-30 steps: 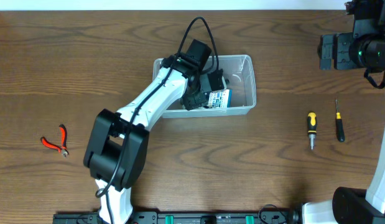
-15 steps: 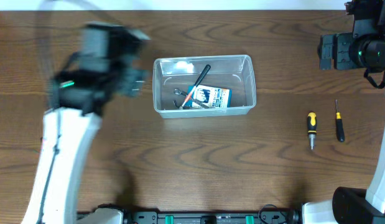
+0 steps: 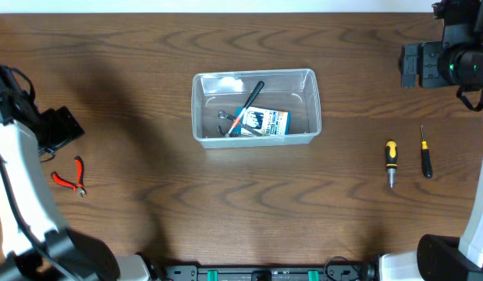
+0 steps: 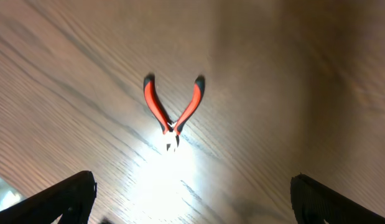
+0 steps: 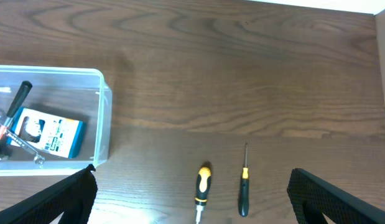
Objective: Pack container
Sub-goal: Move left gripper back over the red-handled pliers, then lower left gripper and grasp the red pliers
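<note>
The clear plastic container (image 3: 311, 105) stands mid-table and holds a blue-and-white box (image 3: 269, 122), a black-and-red tool (image 3: 247, 103) and a small metal tool; it also shows in the right wrist view (image 5: 104, 118). Red-handled pliers (image 3: 71, 176) lie at the far left, handles spread, and show in the left wrist view (image 4: 172, 109). My left gripper (image 4: 192, 202) is open and empty, hovering above the pliers. A stubby yellow-black screwdriver (image 3: 391, 161) and a thin black screwdriver (image 3: 425, 154) lie at the right. My right gripper (image 5: 192, 199) is open and empty, high above them.
The left arm (image 3: 23, 179) stretches along the table's left edge. The right arm's body (image 3: 452, 62) sits at the far right corner. A glare of light shows in the container's back left corner.
My left arm has left the container and swung far to the left, now above the pliers. The tools it left stay in the container. The right arm has not moved.
</note>
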Tool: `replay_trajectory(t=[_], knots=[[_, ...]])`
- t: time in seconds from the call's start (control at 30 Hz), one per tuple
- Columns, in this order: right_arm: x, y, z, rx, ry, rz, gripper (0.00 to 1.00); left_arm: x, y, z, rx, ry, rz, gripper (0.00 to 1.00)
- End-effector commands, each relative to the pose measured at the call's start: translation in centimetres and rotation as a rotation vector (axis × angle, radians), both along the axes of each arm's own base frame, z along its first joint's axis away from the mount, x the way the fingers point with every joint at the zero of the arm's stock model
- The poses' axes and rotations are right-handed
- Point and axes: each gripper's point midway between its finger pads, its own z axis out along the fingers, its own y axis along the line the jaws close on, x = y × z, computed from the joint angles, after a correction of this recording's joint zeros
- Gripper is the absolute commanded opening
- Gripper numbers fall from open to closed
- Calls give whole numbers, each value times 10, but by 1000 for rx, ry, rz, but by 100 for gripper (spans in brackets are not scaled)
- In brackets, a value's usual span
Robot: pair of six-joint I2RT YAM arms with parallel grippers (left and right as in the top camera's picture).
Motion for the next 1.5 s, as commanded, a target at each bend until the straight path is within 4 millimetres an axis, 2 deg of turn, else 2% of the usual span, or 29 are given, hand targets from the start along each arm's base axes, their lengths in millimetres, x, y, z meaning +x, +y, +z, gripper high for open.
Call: replay_trajectory(t=[0.0,0.27,0.3,0.4,0.63,1.0,1.47], knots=[[0,0,-1,1,4,7,99,1,10,-36,-98,52,72,98],[0,0,-1,-9,5,19,99,9,22,-99,-141,140,30,98],[0,0,-1,-10,6,22,99,10,21,-112,-140,134,8,98],[0,0,-1,-10,5,22,99,12,10,-130,-187,101,-16,98],[0,0,-1,-11,4,22,99,5,-1,-163,-205,84,-24,98],[-1,0,-1,-15,7,28,99,-5,-7,-185,-204,88,-33,98],[-3,0,-3,-13,20,28,99,-2,2,-185,-158,81,-42,98]])
